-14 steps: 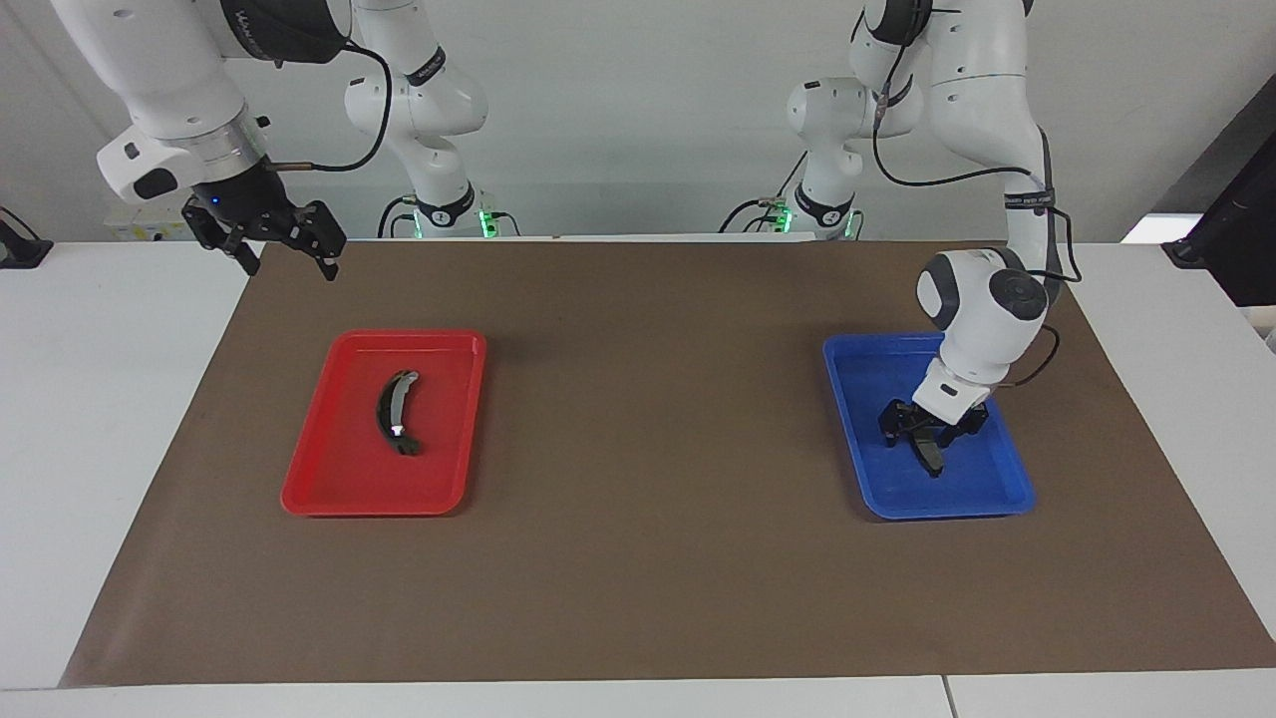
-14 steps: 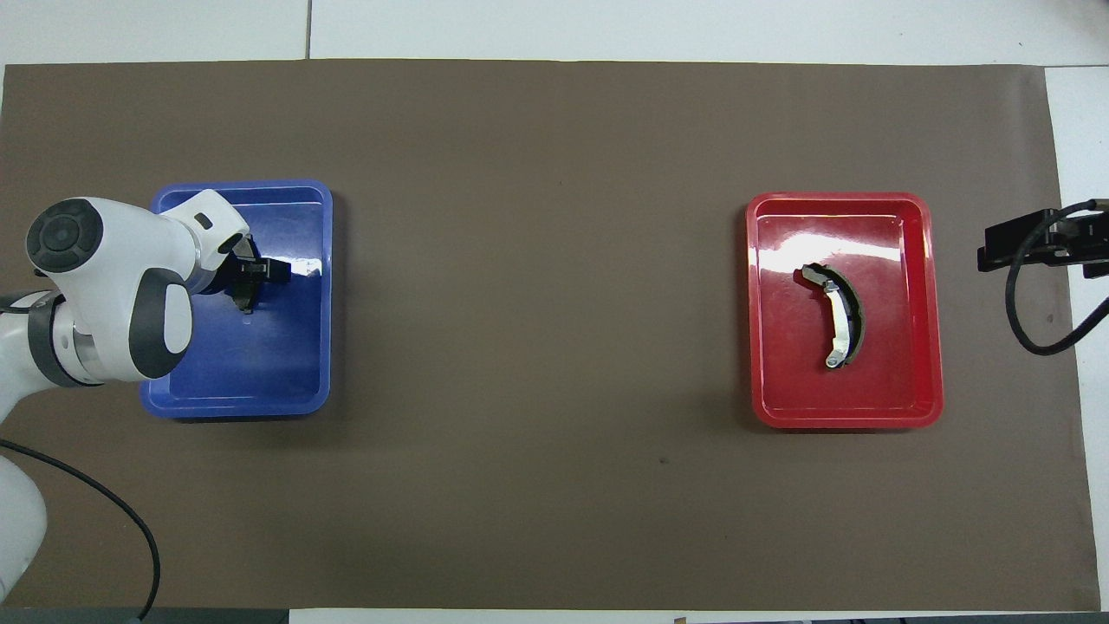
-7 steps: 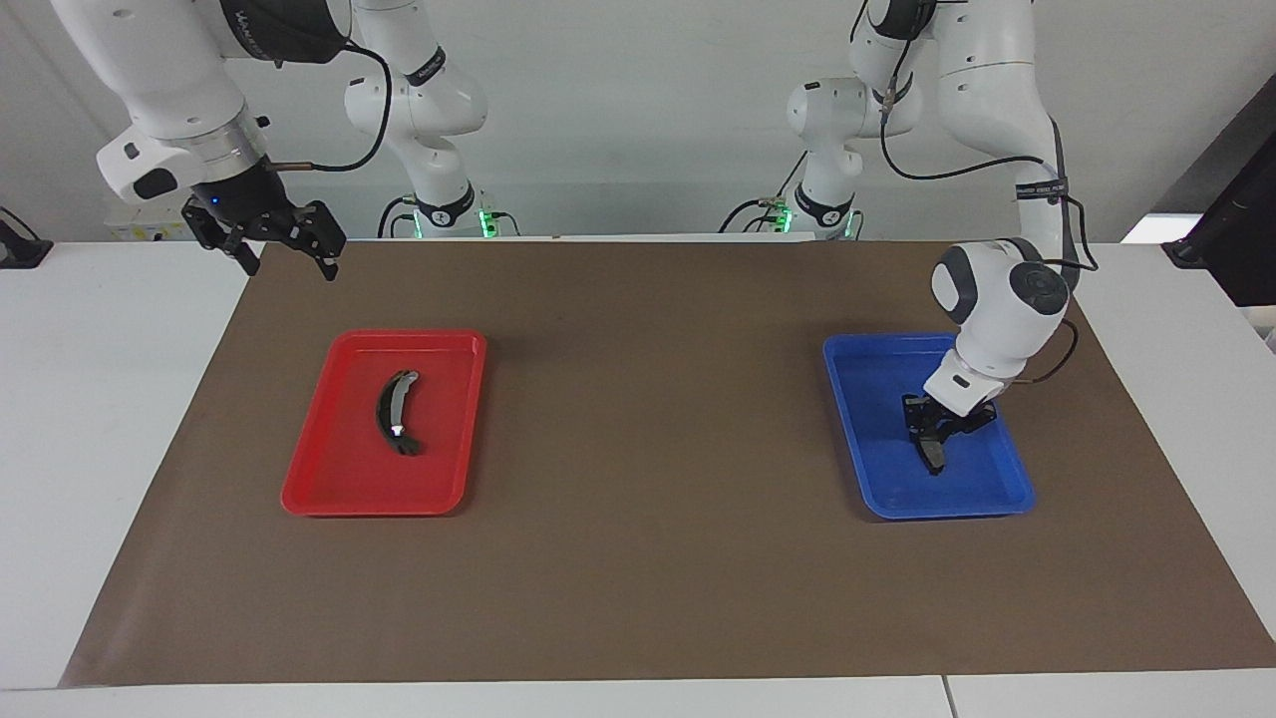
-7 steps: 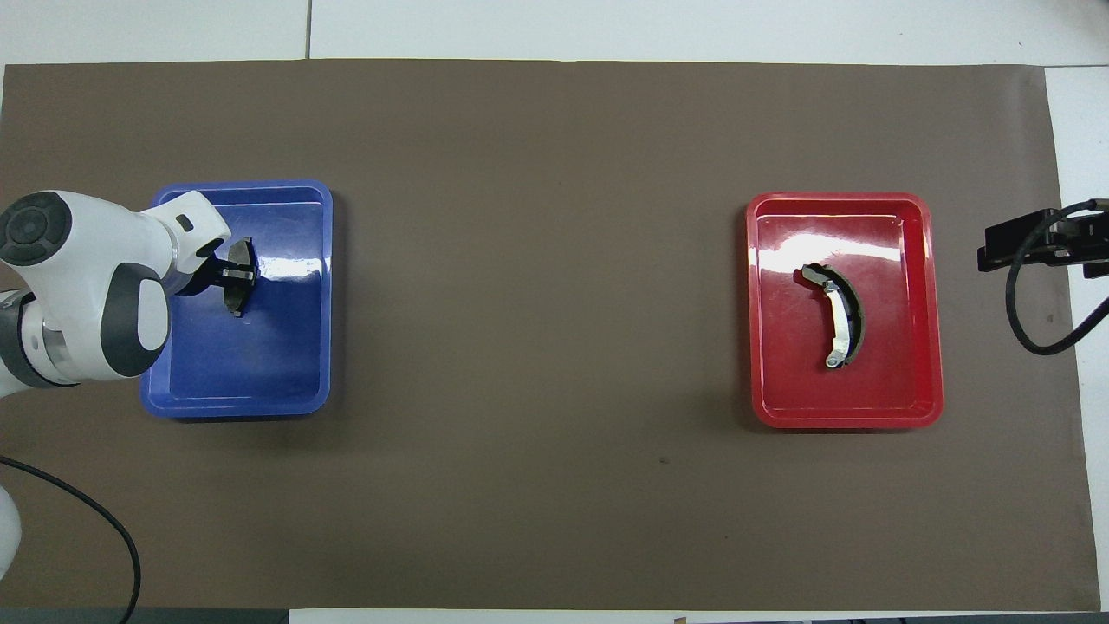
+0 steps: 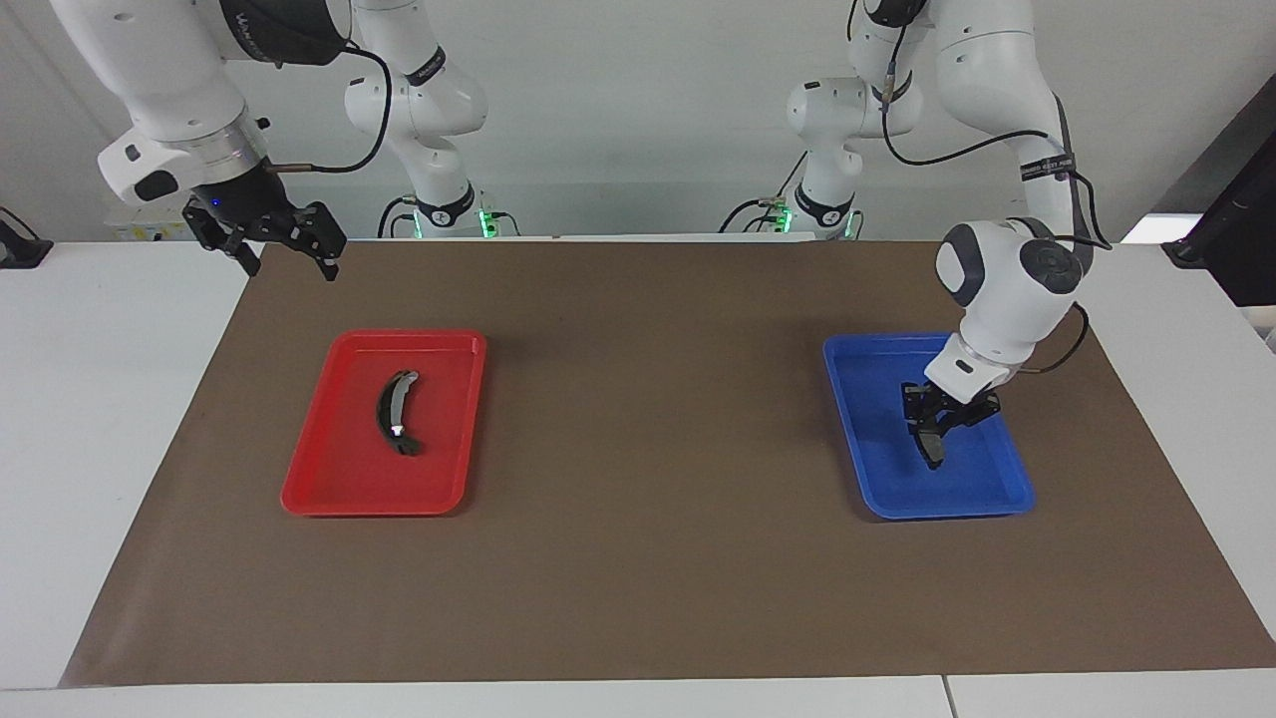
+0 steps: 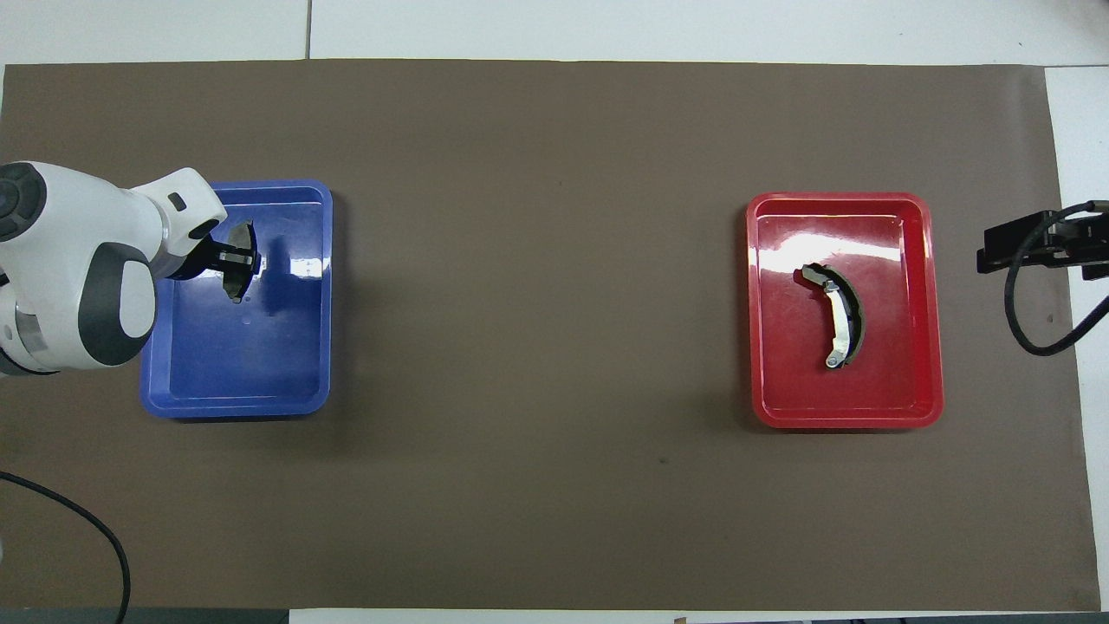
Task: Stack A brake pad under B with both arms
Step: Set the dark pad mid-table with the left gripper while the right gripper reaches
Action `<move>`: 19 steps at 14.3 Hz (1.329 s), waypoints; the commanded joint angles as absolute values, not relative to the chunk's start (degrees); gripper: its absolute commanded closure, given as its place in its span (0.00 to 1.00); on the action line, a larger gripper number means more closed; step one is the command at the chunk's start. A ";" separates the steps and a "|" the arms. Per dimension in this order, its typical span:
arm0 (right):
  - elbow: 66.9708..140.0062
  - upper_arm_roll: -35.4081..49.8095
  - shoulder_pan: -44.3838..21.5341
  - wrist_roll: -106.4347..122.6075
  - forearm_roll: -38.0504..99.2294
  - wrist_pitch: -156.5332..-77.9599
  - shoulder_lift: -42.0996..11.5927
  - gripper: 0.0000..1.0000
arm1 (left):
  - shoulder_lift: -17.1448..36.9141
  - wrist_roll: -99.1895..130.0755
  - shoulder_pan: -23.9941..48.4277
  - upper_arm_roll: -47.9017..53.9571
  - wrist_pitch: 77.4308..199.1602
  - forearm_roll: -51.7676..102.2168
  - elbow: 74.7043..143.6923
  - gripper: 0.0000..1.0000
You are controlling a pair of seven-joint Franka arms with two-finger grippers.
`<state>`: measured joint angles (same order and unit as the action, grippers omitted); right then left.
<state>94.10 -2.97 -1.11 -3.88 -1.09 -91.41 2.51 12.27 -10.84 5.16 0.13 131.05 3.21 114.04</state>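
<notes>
Brown mat (image 5: 648,558) covers the white table w/ two trays: blue tray (image 5: 867,479) toward the left arm's end, red tray (image 5: 339,479) toward the right arm's. Change vs 1 s ago: left gripper (image 5: 935,424), clamped on the A brake pad (image 5: 931,446), has raised it clear of the blue tray floor, pad hanging toward 6 o'clock, so pickup looks done and carry is next. B (image 5: 395,412) lies untouched in the red tray; right gripper (image 5: 289,254) waits, fingers spread wide, over the mat corner at approx. 10 o'clock of the red tray in the facing view.

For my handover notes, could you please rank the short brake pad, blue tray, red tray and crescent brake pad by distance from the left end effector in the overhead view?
1. Short brake pad, in the left end effector.
2. Blue tray, under it.
3. Red tray, at the right arm's end.
4. Crescent brake pad, inside it.
</notes>
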 commanded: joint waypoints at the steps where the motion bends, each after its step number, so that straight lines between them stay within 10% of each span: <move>1: 104.73 -2.72 -0.61 -2.90 -0.09 -101.56 6.84 0.00 | 12.39 -6.26 10.70 -0.35 130.25 4.39 112.41 0.99; 9: 123.37 -2.64 -0.88 5.08 2.44 -128.53 -0.26 0.00 | 15.54 21.67 32.24 -0.53 137.62 4.39 111.45 0.99; 16: 131.03 -2.64 -0.97 9.93 4.48 -142.20 -6.06 0.00 | 21.80 28.65 37.00 -0.44 141.15 4.31 109.42 0.98; 17: 131.91 -2.64 -0.97 11.50 4.48 -142.73 -6.67 0.00 | 21.80 28.65 37.00 -0.35 140.98 4.31 109.68 0.92; 19: 132.01 -2.64 -0.88 13.09 4.48 -143.53 -6.94 0.00 | 21.71 28.65 36.91 -0.35 140.63 4.31 110.13 0.47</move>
